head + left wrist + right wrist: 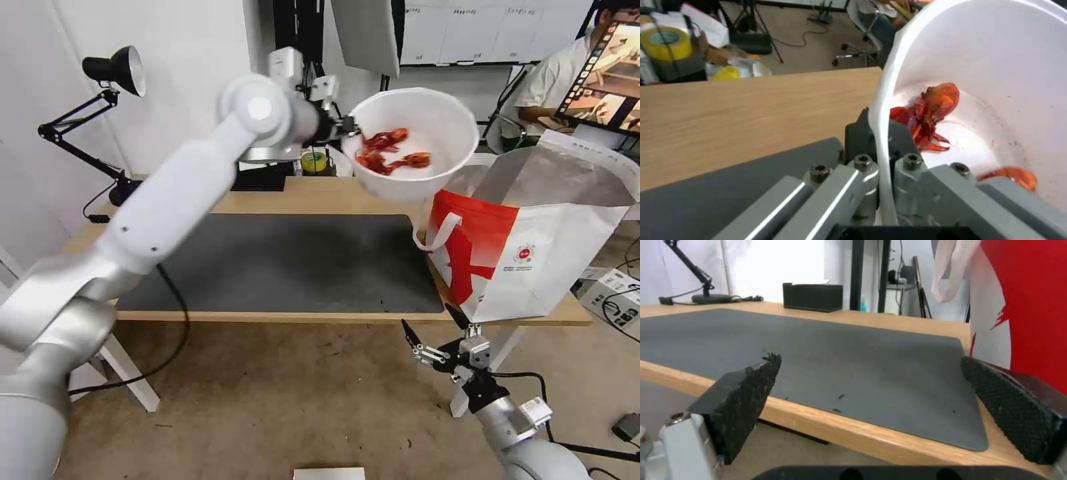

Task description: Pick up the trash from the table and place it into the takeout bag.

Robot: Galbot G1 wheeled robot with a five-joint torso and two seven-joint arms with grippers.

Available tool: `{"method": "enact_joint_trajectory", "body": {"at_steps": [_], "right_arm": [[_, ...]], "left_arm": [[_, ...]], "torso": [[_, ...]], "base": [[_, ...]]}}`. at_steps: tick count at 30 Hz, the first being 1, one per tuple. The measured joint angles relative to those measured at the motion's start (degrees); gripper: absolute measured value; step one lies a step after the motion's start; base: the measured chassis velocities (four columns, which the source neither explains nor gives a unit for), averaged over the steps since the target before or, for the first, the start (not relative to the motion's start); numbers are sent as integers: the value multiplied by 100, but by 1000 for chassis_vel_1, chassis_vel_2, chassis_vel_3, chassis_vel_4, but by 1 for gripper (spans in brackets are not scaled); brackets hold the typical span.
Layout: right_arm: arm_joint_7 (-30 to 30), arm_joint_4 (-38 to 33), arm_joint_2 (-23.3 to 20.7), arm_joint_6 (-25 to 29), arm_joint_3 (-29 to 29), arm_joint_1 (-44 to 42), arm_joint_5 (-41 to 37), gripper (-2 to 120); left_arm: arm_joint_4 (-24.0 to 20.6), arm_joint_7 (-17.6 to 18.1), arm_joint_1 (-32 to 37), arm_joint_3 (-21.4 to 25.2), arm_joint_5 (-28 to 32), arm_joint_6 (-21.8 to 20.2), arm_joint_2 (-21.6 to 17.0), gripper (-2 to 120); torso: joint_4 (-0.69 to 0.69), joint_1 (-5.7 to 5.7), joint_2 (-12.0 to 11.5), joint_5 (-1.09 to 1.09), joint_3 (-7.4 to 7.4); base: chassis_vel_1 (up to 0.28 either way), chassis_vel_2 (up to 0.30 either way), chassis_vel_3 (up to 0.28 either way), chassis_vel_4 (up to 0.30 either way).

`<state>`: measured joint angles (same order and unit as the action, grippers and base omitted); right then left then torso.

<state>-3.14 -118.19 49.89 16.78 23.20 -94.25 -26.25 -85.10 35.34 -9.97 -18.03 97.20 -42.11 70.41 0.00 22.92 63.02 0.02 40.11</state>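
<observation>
My left gripper (348, 125) is shut on the rim of a white round bowl (427, 113) holding red crayfish shells (390, 152). It holds the bowl tilted in the air above the table (320, 195), just left of the open takeout bag (533, 247). In the left wrist view the bowl's rim (882, 133) runs between my fingers, with shells (929, 113) inside. The white and red bag stands on the table's right end, its silver lining showing. My right gripper (432, 325) hangs open just in front of the table's front edge, near the bag; its pads (742, 396) frame the dark grey mat (818, 356).
A black tissue box (812, 297) and a black desk lamp (100, 100) stand at the table's back. A yellow tape roll (313, 161) sits behind the table. A person sits at a monitor far right. Cables and a white box lie on the floor at right.
</observation>
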Motion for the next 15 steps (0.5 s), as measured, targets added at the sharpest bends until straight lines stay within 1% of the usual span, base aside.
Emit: {"method": "enact_joint_trajectory", "body": {"at_steps": [1,2,3,4,5,8,10,11,12,13,15], "right_arm": [[0,0,0,0,0,0,0,100],[0,0,0,0,0,0,0,100],[0,0,0,0,0,0,0,100],[0,0,0,0,0,0,0,100],[0,0,0,0,0,0,0,100],[0,0,0,0,0,0,0,100],[0,0,0,0,0,0,0,100],[0,0,0,0,0,0,0,100],[0,0,0,0,0,0,0,100],[0,0,0,0,0,0,0,100],[0,0,0,0,0,0,0,100]], "left_arm": [[67,2,-11,0,-9,4,78,0],[351,5,-68,-11,-30,18,374,0],[351,5,-68,-11,-30,18,374,0],[665,4,-177,-42,-45,36,662,0],[665,4,-177,-42,-45,36,662,0],[1272,4,-356,-28,-144,93,1332,0],[1334,2,-368,-26,-169,100,1401,0],[1574,-4,-404,-26,-274,128,1695,0],[1759,-15,-423,-26,-376,176,1906,0],[1759,-15,-423,-26,-376,176,1906,0],[1940,-24,-435,-60,-523,311,2101,0]], "torso": [[0,0,0,0,0],[0,0,0,0,0],[0,0,0,0,0],[-1,1,0,0,0],[-1,1,0,0,0],[-1,1,0,0,0],[-1,0,0,0,0],[-1,0,0,1,0],[-2,1,0,1,0],[-2,1,0,1,0],[-3,1,1,1,0]], "base": [[0,0,0,0],[0,0,0,0],[0,0,0,0],[0,0,0,0],[0,0,0,0],[0,0,0,0],[0,0,0,0],[0,0,0,0],[0,0,0,0],[0,0,0,0],[0,0,0,0]]}}
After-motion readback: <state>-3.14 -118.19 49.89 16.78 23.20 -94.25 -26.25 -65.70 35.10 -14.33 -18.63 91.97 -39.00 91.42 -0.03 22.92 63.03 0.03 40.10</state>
